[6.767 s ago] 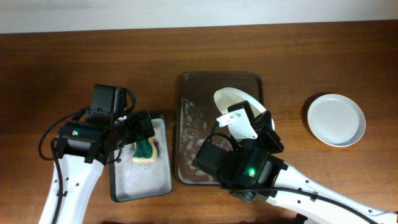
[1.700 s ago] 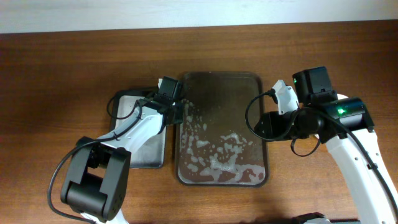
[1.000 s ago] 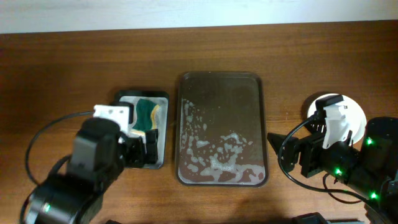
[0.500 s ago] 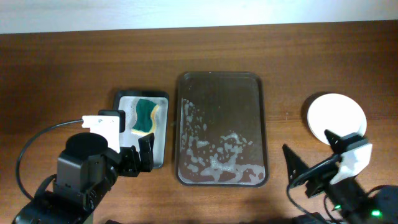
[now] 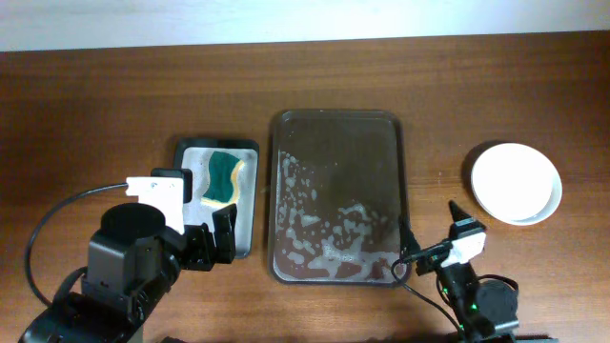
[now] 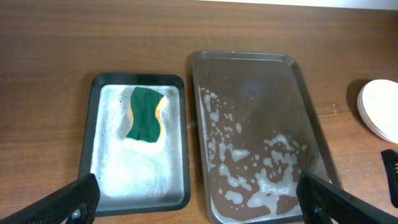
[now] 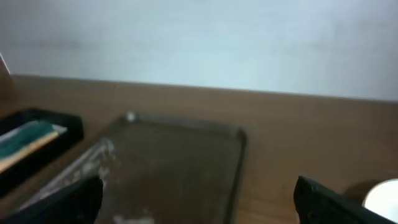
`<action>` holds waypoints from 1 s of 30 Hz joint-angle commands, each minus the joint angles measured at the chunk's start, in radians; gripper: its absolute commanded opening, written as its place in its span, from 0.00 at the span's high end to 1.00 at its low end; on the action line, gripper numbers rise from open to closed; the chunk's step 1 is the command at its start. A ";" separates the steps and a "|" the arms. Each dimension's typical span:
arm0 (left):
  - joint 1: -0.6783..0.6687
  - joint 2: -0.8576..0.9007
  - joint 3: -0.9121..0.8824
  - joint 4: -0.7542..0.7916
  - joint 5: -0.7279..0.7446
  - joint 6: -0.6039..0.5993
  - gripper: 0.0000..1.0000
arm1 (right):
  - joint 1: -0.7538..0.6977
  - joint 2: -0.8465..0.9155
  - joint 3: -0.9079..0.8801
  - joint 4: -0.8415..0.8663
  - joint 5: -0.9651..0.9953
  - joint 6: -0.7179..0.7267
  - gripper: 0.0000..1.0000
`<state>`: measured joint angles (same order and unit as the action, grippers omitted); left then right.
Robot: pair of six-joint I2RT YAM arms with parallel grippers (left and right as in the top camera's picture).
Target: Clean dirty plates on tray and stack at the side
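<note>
We found the plates point(image 5: 516, 183) off the tray point(image 5: 381, 129), sitting as one white pile on the desk point(image 5: 105, 90) to the right, well apart from the tray's rim. From above we could not count how many lay in the pile. The left wrist view showed layered rims at its edge, so we judged it a stack rather than a single dish. The tray held only soapy foam and water, and no plate. The sponge point(image 5: 223, 177) lay in the small grey tray point(image 6: 140, 180) just left of the big one.

The left gripper point(image 6: 198, 186) hung above the two trays with its fingers spread wide, holding nothing. The right gripper point(image 7: 199, 190) was likewise spread and empty, low near the front right corner of the tray and looking across it.

We judged the job to be at or close to its end. Should a plate need shifting, we expected it to be stiff and fairly light, yet wet and so slippery. It would be breakable if ceramic, which we could not tell. The place to take it would be the rim, one finger over the lip and one beneath, since the smooth shallow bowl offers no other purchase. Lifting from the pile risked dragging along the plate below.
</note>
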<state>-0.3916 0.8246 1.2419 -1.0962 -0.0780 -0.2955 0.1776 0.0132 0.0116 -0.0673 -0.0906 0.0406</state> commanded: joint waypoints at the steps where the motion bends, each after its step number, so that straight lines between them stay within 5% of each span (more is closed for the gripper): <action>1: 0.000 -0.001 0.006 0.002 0.003 0.005 0.01 | 0.006 -0.009 -0.006 -0.003 0.013 -0.003 0.01; 13: 0.055 -0.052 -0.009 0.017 -0.067 0.008 0.01 | 0.006 -0.009 -0.006 -0.003 0.013 -0.003 0.01; 18: 0.325 -0.365 -0.397 0.452 0.109 0.036 0.01 | 0.006 -0.009 -0.006 -0.003 0.013 -0.003 0.01; 21: 0.343 -0.607 -0.752 0.760 0.110 0.051 0.01 | 0.006 -0.009 -0.006 -0.003 0.013 -0.003 0.01; 25: 0.342 -0.824 -1.056 0.980 0.127 0.055 0.00 | 0.006 -0.009 -0.006 -0.003 0.013 -0.003 0.01; 29: 0.342 -0.821 -1.238 1.188 0.129 0.054 0.01 | 0.006 -0.009 -0.006 -0.003 0.013 -0.003 0.01; 30: 0.342 -0.821 -1.234 1.143 0.115 0.055 0.01 | 0.006 -0.009 -0.006 -0.003 0.013 -0.003 0.01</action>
<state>-0.0536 0.0139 0.0544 0.0666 0.0357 -0.2565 0.1776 0.0109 0.0116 -0.0669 -0.0860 0.0414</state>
